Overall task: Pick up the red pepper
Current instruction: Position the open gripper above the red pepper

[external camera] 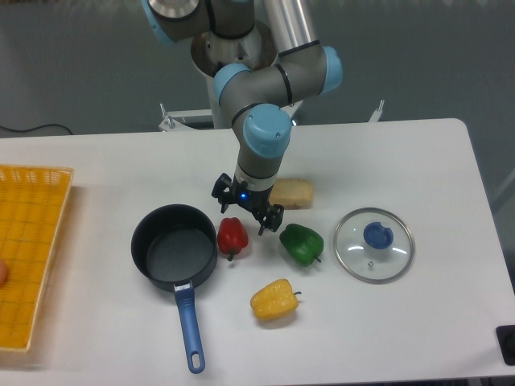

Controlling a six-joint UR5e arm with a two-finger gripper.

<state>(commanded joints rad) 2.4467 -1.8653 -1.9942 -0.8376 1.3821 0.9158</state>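
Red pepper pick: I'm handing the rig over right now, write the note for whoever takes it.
Gripper: open, empty, hovering just behind and slightly right of the red pepper, not touching it.
Red pepper: on the table, just right of the dark pot. The green pepper sits to its right, the yellow pepper in front.
Done: approach nearly lined up.
Left: center over the red pepper, descend, close, lift. Little room on the pot side, so watch the finger there.
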